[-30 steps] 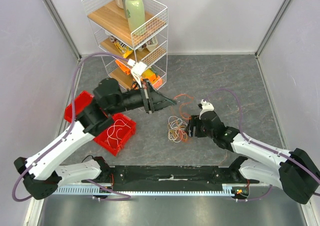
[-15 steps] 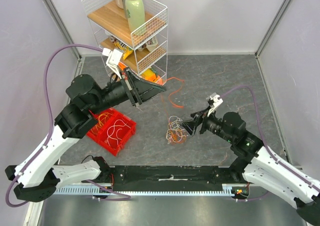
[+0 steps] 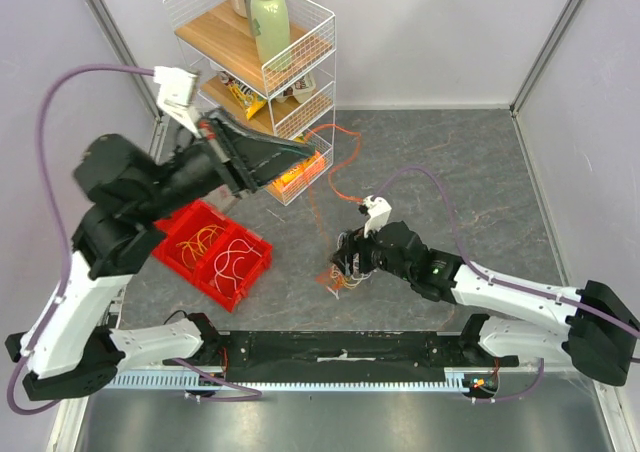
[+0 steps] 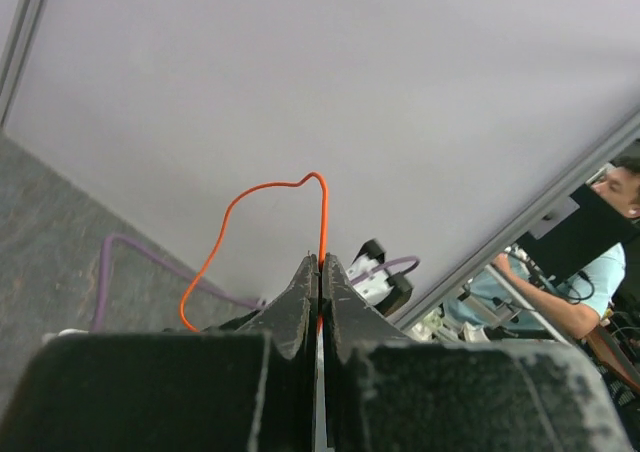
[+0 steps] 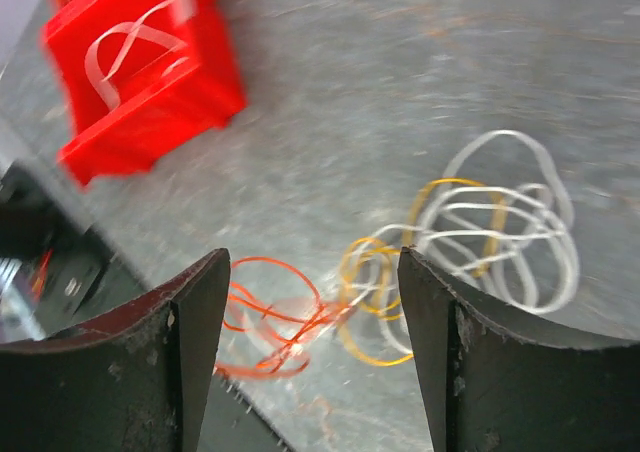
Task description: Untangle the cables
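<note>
The cables lie as a small tangle (image 3: 340,276) of white, pale yellow and orange loops on the grey table, just in front of the right arm. In the right wrist view the white and yellow loops (image 5: 490,217) sit beside blurred orange loops (image 5: 275,312). My right gripper (image 3: 352,260) (image 5: 310,262) hovers open right over them, with nothing between its fingers. My left gripper (image 3: 308,152) (image 4: 320,264) is raised high near the shelf, shut on one orange cable (image 3: 337,189) (image 4: 240,207), which arcs from its tip down toward the tangle.
A red divided bin (image 3: 215,254) (image 5: 140,67) holding several loose cables sits left of the tangle. A white wire shelf (image 3: 265,67) with a green bottle (image 3: 268,22) stands at the back left, close behind the left gripper. Purple arm cables loop above both arms.
The left arm has lifted and drawn back to the left, pulling the orange cable up out of the tangle. The right gripper has swung left and up over the tangle, staying open.
</note>
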Controlling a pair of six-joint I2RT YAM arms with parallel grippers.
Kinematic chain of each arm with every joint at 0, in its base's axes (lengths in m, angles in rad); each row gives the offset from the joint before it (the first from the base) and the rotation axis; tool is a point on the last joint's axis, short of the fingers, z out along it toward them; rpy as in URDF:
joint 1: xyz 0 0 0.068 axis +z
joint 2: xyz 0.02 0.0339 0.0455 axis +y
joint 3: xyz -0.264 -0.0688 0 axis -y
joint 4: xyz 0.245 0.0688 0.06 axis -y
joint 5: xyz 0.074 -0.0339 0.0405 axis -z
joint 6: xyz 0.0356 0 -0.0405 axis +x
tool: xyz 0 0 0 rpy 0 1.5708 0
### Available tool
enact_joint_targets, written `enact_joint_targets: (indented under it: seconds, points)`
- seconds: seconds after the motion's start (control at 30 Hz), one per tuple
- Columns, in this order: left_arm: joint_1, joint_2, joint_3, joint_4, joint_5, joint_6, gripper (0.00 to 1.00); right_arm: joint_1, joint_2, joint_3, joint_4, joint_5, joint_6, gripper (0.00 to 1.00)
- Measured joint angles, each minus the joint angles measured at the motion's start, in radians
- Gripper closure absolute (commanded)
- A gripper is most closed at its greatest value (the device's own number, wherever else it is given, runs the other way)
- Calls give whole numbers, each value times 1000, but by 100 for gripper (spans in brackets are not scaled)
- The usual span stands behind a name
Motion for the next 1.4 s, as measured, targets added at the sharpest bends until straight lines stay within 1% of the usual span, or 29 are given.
enact_joint_targets:
  seconds: [0.07,0.2,0.27,0.37,0.43,0.53,0.63,0.73,0.8,0.87,0.93,1.0,1.07,1.13,1.2,1.27,1.3,1.4]
  points:
    - [0,-7,67,-16,-2,7,98,-22,10,0,-21,94,39,28]
    - [0,-49,180,-41,-18,34,98,-107,39,-2,-48,192,97,29]
    - [0,-71,220,-40,-36,50,98,-130,65,-2,-83,224,105,27]
    - [0,-109,262,-34,-69,71,98,-132,79,-2,-140,228,91,22]
    - [0,-118,283,-22,-86,83,98,-132,73,-2,-165,208,54,20]
    - [0,-106,282,-29,-123,101,98,-122,41,-2,-173,114,-36,15]
    - [0,-85,266,-42,-148,110,99,-60,-29,-3,-153,12,-126,14]
    - [0,-58,238,-56,-165,118,98,3,-90,-6,-86,-80,-172,14]
    - [0,-42,227,-73,-177,122,98,33,-111,-15,-11,-150,-187,14]
    - [0,-33,223,-89,-186,126,98,60,-102,-19,46,-195,-194,14]
    - [0,-27,221,-100,-190,126,98,109,-51,-8,95,-192,-195,16]
    - [0,-31,222,-109,-195,126,98,153,24,15,127,-173,-192,21]
    - [0,-42,222,-115,-203,126,98,185,107,54,145,-109,-173,23]
    - [0,-54,232,-127,-211,126,98,199,208,120,143,21,-126,29]
    - [0,-63,252,-142,-216,127,98,196,270,158,122,167,-57,34]
    - [0,-74,280,-156,-228,133,98,160,296,157,89,284,34,41]
    - [0,-80,289,-159,-233,136,98,136,297,148,76,312,60,43]
    - [0,-117,306,-172,-262,148,98,-13,294,93,42,359,135,44]
